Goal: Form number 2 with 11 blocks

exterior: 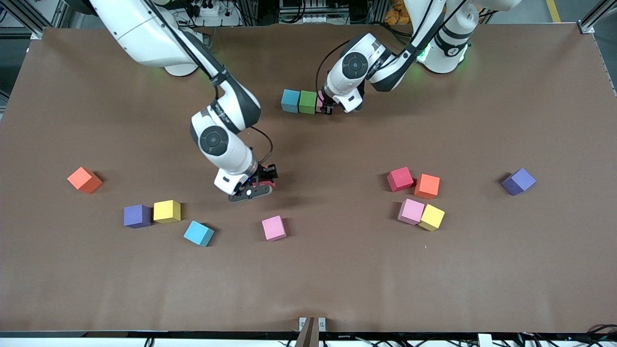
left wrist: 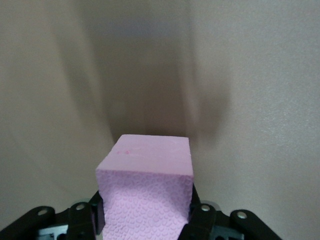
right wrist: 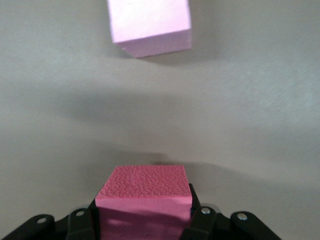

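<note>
Two robot arms work over a brown worktop (exterior: 482,289), building a blocky digit 2 from coloured foam cubes. Only the first row exists: a light blue cube (exterior: 290,100), a green cube (exterior: 307,101) and a pale pink cube (left wrist: 150,190) in a line near the edge where the arms' bases stand, about midway along it. The row's long axis runs along that edge.

The left pincer (exterior: 326,109) is closed on the pale pink cube, which sits touching the green cube at the row's end toward the left arm. The likely next move is to release it squarely and lift clear without nudging the row.

The right pincer (exterior: 264,182) is closed on a deep pink cube (right wrist: 145,197) near the middle of the worktop. It probably goes to the second row, under the pale pink cube.

Loose blocks wait nearer the camera edge: another pale pink cube (exterior: 274,228) close by, with orange, yellow and light blue ones toward the right arm's end, and red, orange, pink and yellow ones toward the left arm's end
</note>
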### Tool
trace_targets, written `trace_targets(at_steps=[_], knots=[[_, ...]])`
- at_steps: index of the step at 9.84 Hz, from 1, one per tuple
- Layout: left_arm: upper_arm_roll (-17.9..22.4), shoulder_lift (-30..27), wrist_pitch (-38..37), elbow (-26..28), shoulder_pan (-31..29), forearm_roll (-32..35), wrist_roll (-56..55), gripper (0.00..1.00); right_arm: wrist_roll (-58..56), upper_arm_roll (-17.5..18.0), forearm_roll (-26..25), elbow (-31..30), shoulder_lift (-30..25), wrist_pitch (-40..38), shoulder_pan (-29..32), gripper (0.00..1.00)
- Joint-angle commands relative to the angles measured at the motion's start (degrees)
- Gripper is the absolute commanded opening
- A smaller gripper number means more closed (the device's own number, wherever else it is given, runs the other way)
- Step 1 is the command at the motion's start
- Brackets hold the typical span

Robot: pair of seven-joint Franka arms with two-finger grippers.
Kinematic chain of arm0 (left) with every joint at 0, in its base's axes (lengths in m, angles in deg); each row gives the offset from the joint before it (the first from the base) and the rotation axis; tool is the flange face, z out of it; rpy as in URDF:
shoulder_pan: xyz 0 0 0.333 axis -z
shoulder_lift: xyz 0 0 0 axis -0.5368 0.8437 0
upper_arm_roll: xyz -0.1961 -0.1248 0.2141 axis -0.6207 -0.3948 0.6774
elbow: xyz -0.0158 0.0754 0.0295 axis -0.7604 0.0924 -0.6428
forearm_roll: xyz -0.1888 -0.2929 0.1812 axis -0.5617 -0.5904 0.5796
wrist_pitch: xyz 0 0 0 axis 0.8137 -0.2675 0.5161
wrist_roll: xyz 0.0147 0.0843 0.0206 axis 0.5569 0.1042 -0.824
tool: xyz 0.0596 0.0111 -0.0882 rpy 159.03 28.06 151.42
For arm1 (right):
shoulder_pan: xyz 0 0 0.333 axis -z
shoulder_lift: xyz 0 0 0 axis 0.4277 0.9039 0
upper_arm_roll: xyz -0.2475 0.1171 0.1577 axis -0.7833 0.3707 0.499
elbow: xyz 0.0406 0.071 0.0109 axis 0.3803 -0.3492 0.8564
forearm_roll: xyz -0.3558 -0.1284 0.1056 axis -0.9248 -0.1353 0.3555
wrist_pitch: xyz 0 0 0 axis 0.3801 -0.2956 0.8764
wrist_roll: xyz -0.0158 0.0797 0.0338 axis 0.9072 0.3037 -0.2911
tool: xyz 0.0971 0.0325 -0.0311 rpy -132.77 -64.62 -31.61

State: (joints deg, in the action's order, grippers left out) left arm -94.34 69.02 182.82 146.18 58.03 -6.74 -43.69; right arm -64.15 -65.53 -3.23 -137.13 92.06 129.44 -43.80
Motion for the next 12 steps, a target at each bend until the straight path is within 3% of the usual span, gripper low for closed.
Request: trace_targets(at_steps=[1,4,6,7,8,12], knots=[[0.2,1.54,0.99,-0.81,0.36,0.45,-0.81,0.0,5.19,0.06,0.92,-0.82,-1.66,-0.27,-1.91,0.18],[1.26,2.16,0.99,-1.95,0.45,0.45,-0.81,0.0,8.98,-0.02,0.84,-0.99,-2.28,-0.27,-4.19,0.18],[1.43,2.42,0.99,-2.04,0.8,0.45,-0.72,0.15,9.96,-0.02,0.49,-1.17,-2.98,-0.97,-4.73,0.18],[1.61,2.77,0.9,-2.39,0.72,0.45,-0.54,0.46,9.96,-0.11,0.31,-1.69,-3.33,-1.06,-4.73,0.18],[2.13,3.12,0.9,-2.83,0.72,0.45,-0.63,0.99,9.78,-0.2,0.13,-1.7,-3.42,-1.67,-4.47,0.18],[2.13,2.43,0.29,-2.92,0.54,0.27,-1.15,1.0,1.55,-0.29,-0.92,-3.09,-4.04,-2.64,-0.61,0.18]])
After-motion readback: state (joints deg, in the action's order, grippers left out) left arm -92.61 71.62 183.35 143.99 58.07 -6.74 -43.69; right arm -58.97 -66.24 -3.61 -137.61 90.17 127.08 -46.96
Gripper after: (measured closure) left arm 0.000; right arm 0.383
